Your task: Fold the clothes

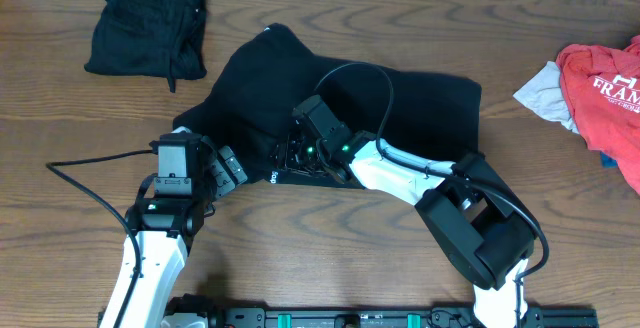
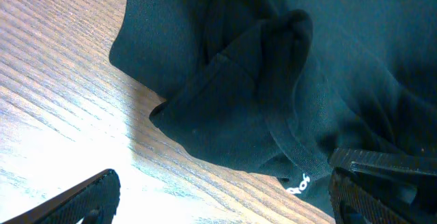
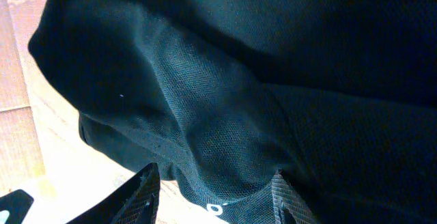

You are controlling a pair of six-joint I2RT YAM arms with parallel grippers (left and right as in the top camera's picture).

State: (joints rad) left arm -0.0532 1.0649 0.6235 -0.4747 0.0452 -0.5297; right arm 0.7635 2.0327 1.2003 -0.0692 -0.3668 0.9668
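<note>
A black top lies spread across the middle of the table, its hem with white lettering toward the front. My left gripper sits at its front left corner, open wide; only bare wood shows between the fingers, and the hem lies just inside the right one. My right gripper rests over the front hem, open about halfway. A raised fold of black fabric runs in between its fingers, touching the right one, with wood showing beside the left one.
A second black garment lies bundled at the back left. A red tee with white letters and a light grey piece lie at the right edge. Wooden tabletop shows to the left and in front.
</note>
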